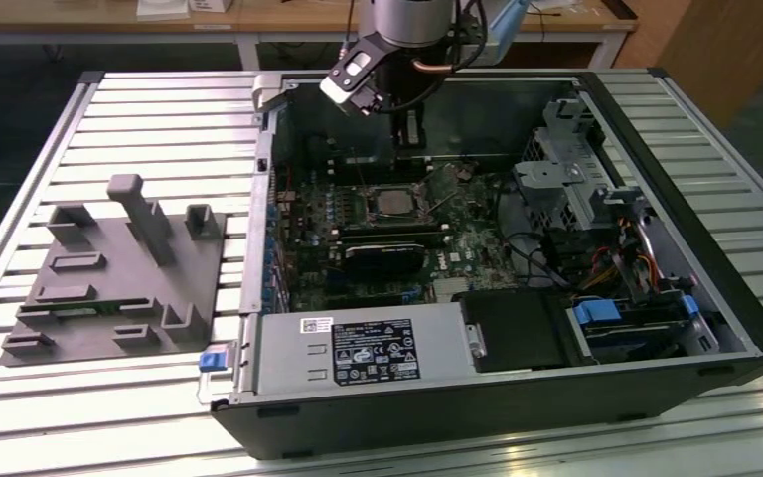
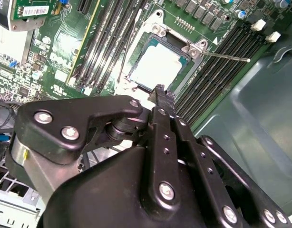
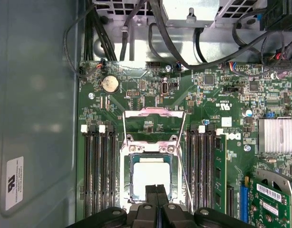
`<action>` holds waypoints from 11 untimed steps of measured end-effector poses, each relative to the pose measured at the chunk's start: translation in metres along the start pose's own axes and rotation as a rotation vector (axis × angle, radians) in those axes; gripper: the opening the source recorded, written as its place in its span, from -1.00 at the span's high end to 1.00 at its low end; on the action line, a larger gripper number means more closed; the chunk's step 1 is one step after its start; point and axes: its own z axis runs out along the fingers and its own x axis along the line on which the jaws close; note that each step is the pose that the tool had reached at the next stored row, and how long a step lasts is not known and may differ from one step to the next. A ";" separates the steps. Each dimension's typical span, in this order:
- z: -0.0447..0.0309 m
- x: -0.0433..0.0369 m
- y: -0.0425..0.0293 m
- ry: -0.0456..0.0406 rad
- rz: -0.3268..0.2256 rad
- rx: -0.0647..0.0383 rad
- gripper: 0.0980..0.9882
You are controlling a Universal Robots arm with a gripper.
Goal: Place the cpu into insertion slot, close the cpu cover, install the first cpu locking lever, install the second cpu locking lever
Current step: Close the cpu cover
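Just beneath the clenched, empty tool (image 3: 156, 189), the cpu (image 3: 148, 173) flat in the insertion slot (image 3: 130, 176), cpu cover (image 3: 155, 111) open.

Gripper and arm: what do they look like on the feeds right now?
The matte black, two-fingered gripper has jointed link bars studded with silver screw heads. In the exterior view, the arm's silver-grey cylindrical wrist carries a white-and-black camera box, with thin black cables looping beside it.
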 end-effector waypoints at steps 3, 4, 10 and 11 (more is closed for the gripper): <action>0.0001 0.0001 0.0025 0.0002 0.000 0.000 0.98; 0.0002 0.0001 0.0033 0.0002 0.000 0.000 0.98; 0.0004 0.0002 0.0086 0.0002 0.000 0.000 0.98; 0.0004 0.0002 0.0096 0.0001 0.000 0.000 0.98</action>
